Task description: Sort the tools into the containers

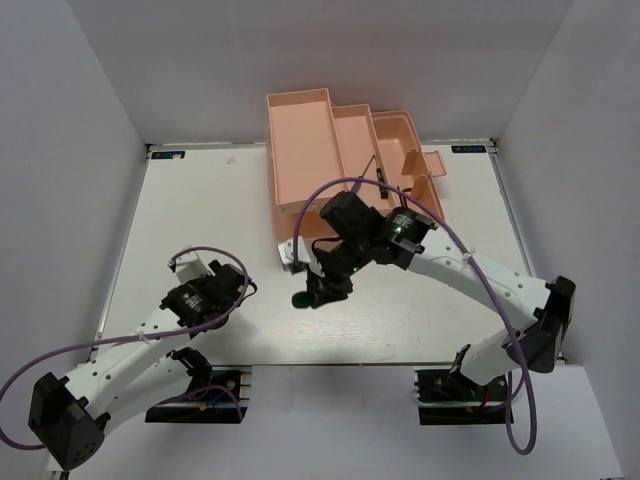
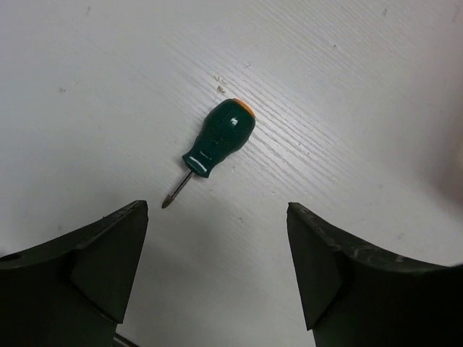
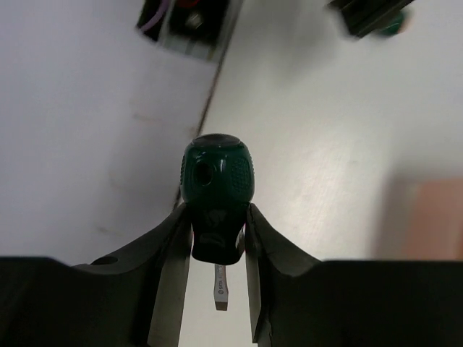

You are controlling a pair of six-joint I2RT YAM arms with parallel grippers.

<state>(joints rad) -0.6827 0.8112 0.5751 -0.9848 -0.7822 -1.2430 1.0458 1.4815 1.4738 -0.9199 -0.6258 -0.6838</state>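
The left wrist view shows what the top view does not: a green-handled screwdriver (image 2: 221, 137) with an orange end cap. It lies flat on the white table (image 2: 347, 87) with its cross-point tip toward the camera. It sits ahead of the left gripper (image 2: 215, 224) and apart from it; the fingers (image 2: 108, 253) are spread wide with nothing between them. From above, I cannot see this tool, as the left arm lies folded low over the table's left-centre. The right wrist view shows the right gripper (image 3: 217, 249) pinching a second green-handled screwdriver (image 3: 217, 181) by its narrow neck, flat blade pointing toward the lens. In the top view the right arm reaches from its base across to mid-table, ending just off the near left corner of the salmon-pink toolbox (image 1: 300, 150). There the held tool reads only as a dark shape. I cannot make out the compartment contents.
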